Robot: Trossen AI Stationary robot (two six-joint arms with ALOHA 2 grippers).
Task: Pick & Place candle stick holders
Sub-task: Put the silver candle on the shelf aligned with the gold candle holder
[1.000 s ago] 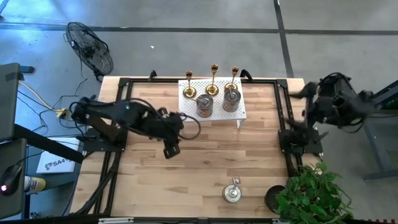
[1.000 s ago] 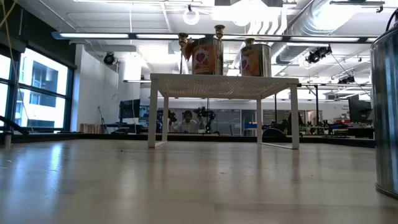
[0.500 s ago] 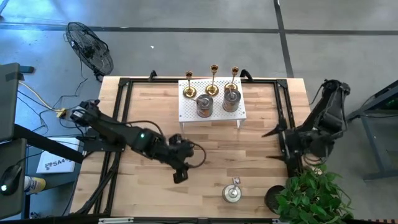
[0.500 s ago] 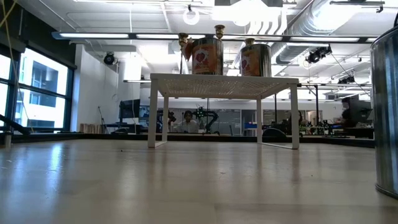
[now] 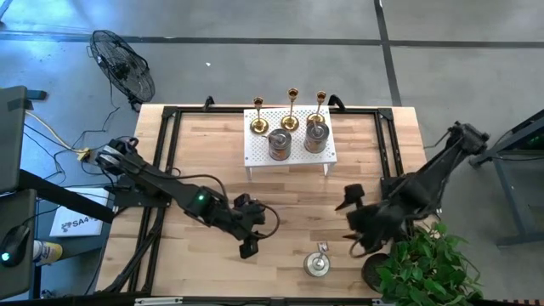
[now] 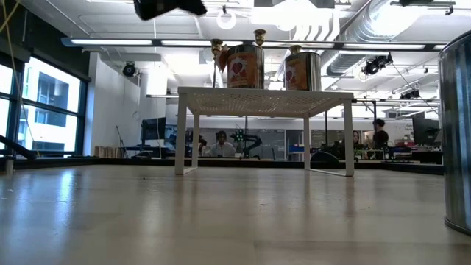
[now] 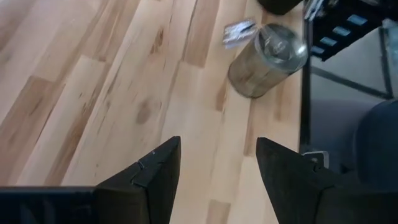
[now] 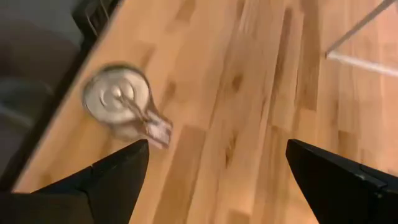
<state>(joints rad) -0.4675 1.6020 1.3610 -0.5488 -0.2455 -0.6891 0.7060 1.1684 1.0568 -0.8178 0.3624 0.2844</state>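
Observation:
One squat silvery holder (image 5: pixel 318 264) stands upright on its base near the table's front edge, with a small shiny tag (image 5: pixel 321 248) beside it. It also shows in the left wrist view (image 7: pixel 267 59), the right wrist view (image 8: pixel 118 99) and at the low view's right edge (image 6: pixel 458 132). Three gold candlesticks (image 5: pixel 291 109) and two more silvery holders (image 5: pixel 280 143) stand on the white rack (image 5: pixel 255 153) at the back. My left gripper (image 5: pixel 247 247) (image 7: pixel 217 149) hangs open to the left of the near holder. My right gripper (image 5: pixel 349 223) (image 8: pixel 217 149) hangs wide open to its right and a little farther back.
A potted plant (image 5: pixel 425 263) and its dark pot (image 5: pixel 374 270) stand at the near right corner, close to the holder. Black frame rails (image 5: pixel 387 161) run along the table's left, right and far sides. Bare wood lies between the rack and the near holder. A fan (image 5: pixel 123 64) stands off the table, at the far left.
My left gripper has gone down and toward the near edge and the right, closer to the near holder. My right arm has swung in from beyond the table's right edge, come down over the table toward that holder and tipped its gripper downward. No holder has moved.

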